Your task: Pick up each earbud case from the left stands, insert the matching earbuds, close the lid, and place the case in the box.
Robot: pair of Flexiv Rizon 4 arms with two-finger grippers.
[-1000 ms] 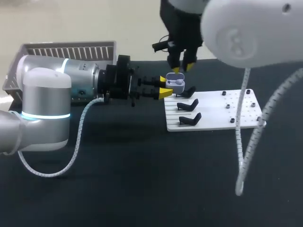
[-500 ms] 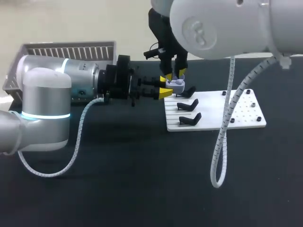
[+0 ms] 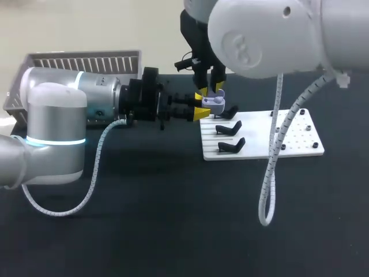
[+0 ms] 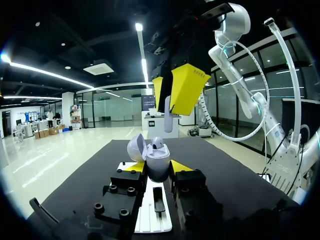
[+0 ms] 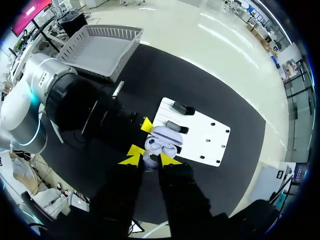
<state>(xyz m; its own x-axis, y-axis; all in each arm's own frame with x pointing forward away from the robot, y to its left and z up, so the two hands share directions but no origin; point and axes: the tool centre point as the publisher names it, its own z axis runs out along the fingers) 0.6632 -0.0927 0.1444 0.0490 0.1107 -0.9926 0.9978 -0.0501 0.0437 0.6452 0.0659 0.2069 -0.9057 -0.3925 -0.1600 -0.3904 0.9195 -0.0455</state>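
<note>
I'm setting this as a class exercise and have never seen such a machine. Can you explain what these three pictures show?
This is a two-armed robot at a black table. One picture looks down from above; the other two come from cameras on each wrist. The left gripper clamps an open earbud case. The right gripper holds an earbud just above it. A white board with black stands lies on the table, and a grey basket stands at the back left.
</note>
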